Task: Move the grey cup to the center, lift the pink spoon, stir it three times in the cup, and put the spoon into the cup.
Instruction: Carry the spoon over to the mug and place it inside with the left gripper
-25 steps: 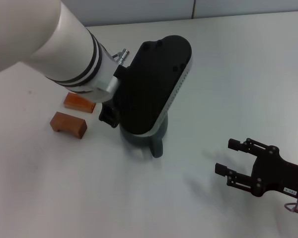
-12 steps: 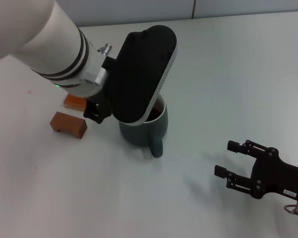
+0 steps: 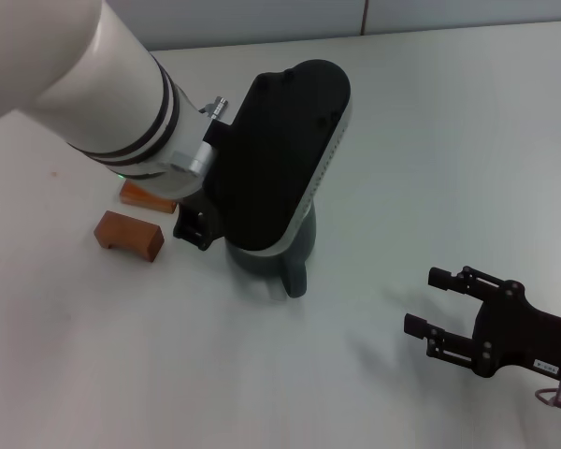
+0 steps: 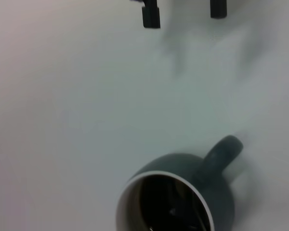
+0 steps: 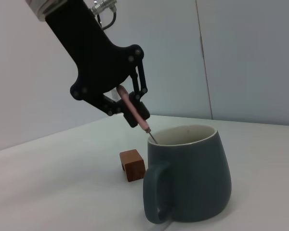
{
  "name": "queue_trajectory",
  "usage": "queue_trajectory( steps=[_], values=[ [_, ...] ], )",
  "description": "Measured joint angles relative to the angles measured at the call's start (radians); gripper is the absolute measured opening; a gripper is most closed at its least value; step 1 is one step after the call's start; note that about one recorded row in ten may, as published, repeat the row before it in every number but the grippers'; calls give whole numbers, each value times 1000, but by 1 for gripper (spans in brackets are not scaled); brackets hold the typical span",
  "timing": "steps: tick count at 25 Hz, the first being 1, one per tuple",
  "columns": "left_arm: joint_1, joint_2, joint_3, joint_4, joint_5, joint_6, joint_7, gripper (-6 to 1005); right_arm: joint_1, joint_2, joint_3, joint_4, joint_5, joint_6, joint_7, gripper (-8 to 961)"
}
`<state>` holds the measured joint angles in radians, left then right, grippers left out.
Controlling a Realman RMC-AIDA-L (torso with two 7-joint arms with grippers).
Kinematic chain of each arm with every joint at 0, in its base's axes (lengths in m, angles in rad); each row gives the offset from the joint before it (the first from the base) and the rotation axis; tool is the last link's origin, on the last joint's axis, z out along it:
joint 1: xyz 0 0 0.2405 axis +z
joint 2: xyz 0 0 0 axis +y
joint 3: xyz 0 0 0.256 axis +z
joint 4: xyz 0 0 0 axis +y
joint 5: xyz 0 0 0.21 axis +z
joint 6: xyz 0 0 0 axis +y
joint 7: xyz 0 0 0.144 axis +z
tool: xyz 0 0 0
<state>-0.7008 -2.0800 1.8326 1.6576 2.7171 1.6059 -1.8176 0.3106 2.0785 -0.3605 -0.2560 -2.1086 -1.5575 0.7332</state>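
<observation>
- We count one cup (image 3: 304,245), one spoon (image 5: 133,111), two wooden blocks, two grippers.
- The cup, dark grey with a white inside and pale rim, stands upright on the white table (image 3: 430,140), near the middle of the head view. Its one handle (image 3: 294,278) points toward the robot.
- In the head view the left arm's black gripper body hangs over the cup and hides most of its mouth.
- The left gripper (image 5: 130,113) is right above the cup, at the left side of the rim as the right wrist view has it. Its jaws pinch the spoon by the pink handle.
- The spoon is tilted, handle up. Its silver neck slants down past the rim into the cup; the bowl is hidden inside.
- The left wrist view looks straight down into the cup (image 4: 176,197); the inside reads dark and we cannot make out the spoon there.
- Block one (image 3: 129,235) lies on the table to the left of the cup, apart from it. Block two (image 3: 142,195) is just behind it, partly under the left arm. The right wrist view shows only one block (image 5: 132,164).
- The right gripper (image 3: 438,301) sits low over the table, right of the cup and well apart from it, jaws spread with nothing between them.
</observation>
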Motion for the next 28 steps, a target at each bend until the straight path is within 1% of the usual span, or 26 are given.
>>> queue_trajectory(
  steps=[4,5,8,12,13,17,20,22,23,26,28],
  values=[
    [1,0,5,0,0,-16,0,134,-2,0,-1,1,1,0,0,745],
    [2,0,6,-11,3,-53,0,134,-3,0,-1,1,1,0,0,745],
    [3,0,6,-29,11,-85,1,134,-4,0,-1,5,2,0,0,745],
    [3,0,4,-40,28,-94,1,135,-4,0,1,11,2,0,0,745],
    [2,0,0,-52,55,-95,1,135,-4,0,1,11,2,1,0,745],
    [1,0,-4,-56,70,-85,0,135,-4,0,2,11,3,0,0,745],
    [2,0,-8,-42,82,-46,-3,135,-4,0,3,11,3,0,0,745],
    [1,0,-8,-40,83,-38,-5,135,-4,0,2,11,3,0,0,745],
    [-3,0,-12,-34,83,-6,-12,135,-4,0,2,11,3,0,0,745],
    [-3,0,-14,-28,81,4,-12,134,-4,0,2,11,3,0,0,745],
    [2,0,-15,-4,63,11,-14,134,-4,0,1,11,3,-1,0,745]
  ],
)
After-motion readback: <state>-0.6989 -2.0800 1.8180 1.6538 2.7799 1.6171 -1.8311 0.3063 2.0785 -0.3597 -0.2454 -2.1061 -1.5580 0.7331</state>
